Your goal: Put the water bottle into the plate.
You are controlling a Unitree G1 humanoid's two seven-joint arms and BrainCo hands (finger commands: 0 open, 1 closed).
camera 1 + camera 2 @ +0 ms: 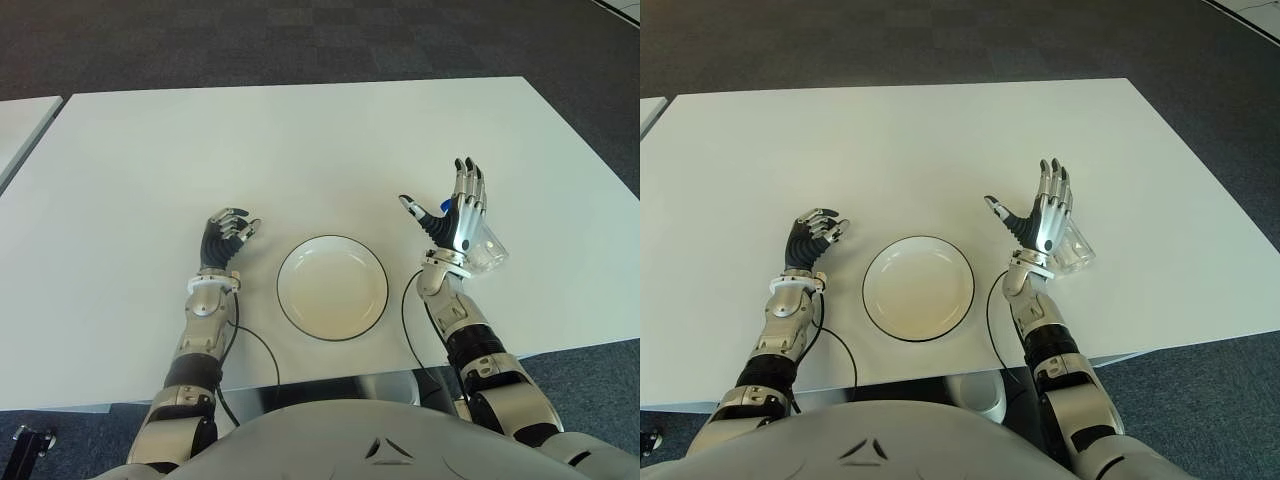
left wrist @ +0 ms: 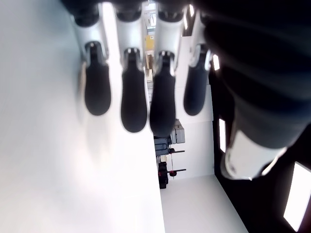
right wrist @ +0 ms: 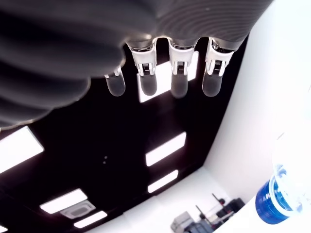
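Note:
A clear water bottle with a blue cap lies on its side on the white table, right of the plate. The white plate with a dark rim sits empty at the table's front centre. My right hand stands upright just left of the bottle, fingers spread and pointing up, holding nothing; it hides part of the bottle. In the right wrist view the fingertips are straight and apart. My left hand shows left of the plate, its fingers loosely bent and empty.
The table's front edge runs just behind my forearms. A second white table's corner shows at far left. Dark carpet lies beyond the far edge.

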